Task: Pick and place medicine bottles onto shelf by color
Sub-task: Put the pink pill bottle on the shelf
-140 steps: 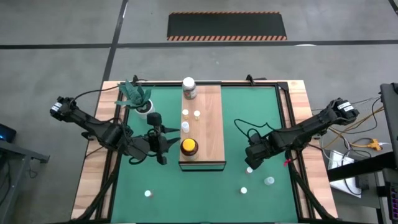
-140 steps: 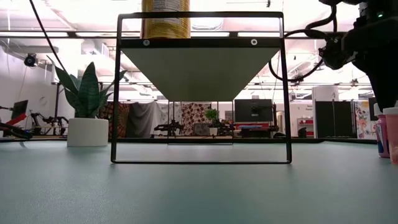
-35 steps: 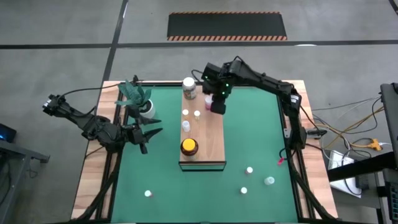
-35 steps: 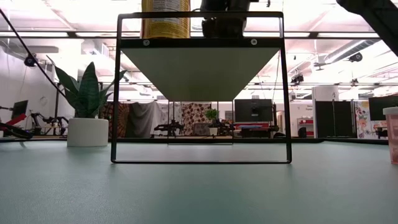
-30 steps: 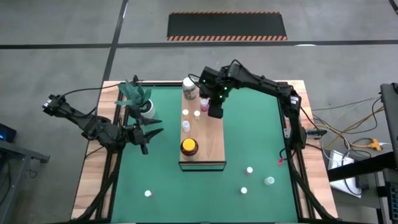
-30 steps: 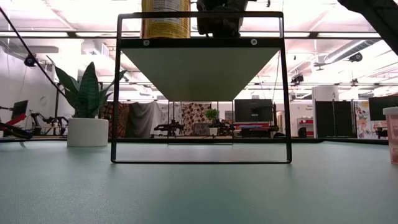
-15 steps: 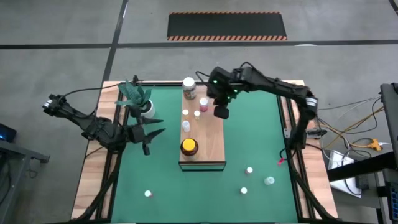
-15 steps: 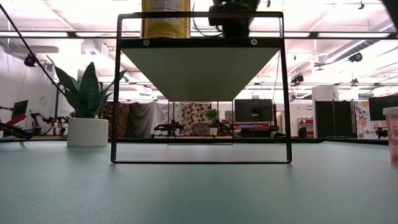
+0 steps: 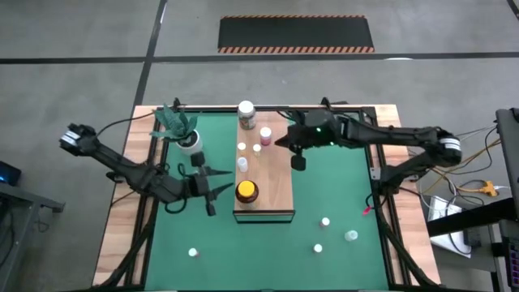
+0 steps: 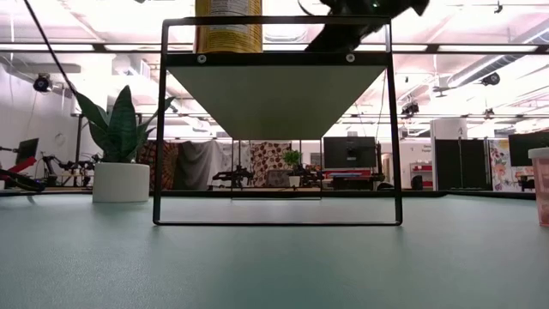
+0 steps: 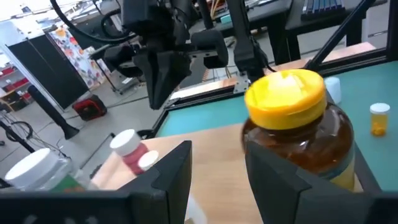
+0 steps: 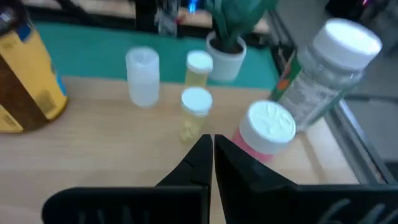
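The wooden shelf (image 9: pixel 276 178) stands mid-table on a black frame. On it stand a white-lidded jar (image 9: pixel 246 113), a white-capped pink bottle (image 9: pixel 265 132), three tiny bottles (image 9: pixel 242 148) and the amber yellow-lidded jar (image 9: pixel 246 191). My left gripper (image 9: pixel 212 193) hovers open just left of the amber jar (image 11: pixel 292 124), with only the shelf board showing between its fingers. My right gripper (image 9: pixel 298 161) is shut and empty at the shelf's right edge, above the mat. In its wrist view the white-capped pink bottle (image 12: pixel 266 132) and the white-lidded jar (image 12: pixel 323 68) stand just beyond its tips (image 12: pixel 211 142).
Loose small bottles stand on the green mat at the near right (image 9: pixel 325 221), (image 9: pixel 318 248), (image 9: pixel 350 236) and near left (image 9: pixel 193 252). A potted plant (image 9: pixel 185 134) stands at the far left. In the low view the shelf's black frame (image 10: pixel 163 129) rises from the mat.
My right gripper, now shut, has drawn back from above the shelf's far part toward the table's right and near edges, sinking a little, and now hangs off the shelf's right edge. My left gripper has moved right and nearer, up to the amber jar.
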Available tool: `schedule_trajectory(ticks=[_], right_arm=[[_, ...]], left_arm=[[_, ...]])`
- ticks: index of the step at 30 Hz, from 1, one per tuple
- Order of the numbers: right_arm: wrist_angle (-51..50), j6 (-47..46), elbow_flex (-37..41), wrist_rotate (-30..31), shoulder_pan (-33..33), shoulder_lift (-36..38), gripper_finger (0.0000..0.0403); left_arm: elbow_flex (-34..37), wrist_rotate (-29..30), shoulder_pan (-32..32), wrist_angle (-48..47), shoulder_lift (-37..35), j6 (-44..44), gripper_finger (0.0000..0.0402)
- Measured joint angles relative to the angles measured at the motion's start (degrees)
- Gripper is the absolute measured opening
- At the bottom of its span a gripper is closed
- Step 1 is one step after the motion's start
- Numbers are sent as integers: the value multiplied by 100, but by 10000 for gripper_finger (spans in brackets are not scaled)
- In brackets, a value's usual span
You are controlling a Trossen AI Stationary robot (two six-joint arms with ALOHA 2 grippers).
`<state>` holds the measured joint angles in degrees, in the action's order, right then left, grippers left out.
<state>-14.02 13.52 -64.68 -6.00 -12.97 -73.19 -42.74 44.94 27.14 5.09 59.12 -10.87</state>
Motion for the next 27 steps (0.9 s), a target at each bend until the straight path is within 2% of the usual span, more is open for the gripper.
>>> schedule_trajectory(ticks=[3, 10, 17, 27], right_arm=[[604, -126, 498, -1, 13, 273, 9], [1117, -240, 1237, -10, 11, 620, 9], [1511, -42, 1505, -20, 11, 567, 9], [1519, 149, 1529, -22, 11, 440, 9]], left_arm=[[-7, -1, 0, 275, 281, -3, 134], [-9, 13, -3, 584, 503, -40, 134], [7, 10, -4, 719, 500, -37, 134], [40, 11, -7, 837, 516, 8, 134]])
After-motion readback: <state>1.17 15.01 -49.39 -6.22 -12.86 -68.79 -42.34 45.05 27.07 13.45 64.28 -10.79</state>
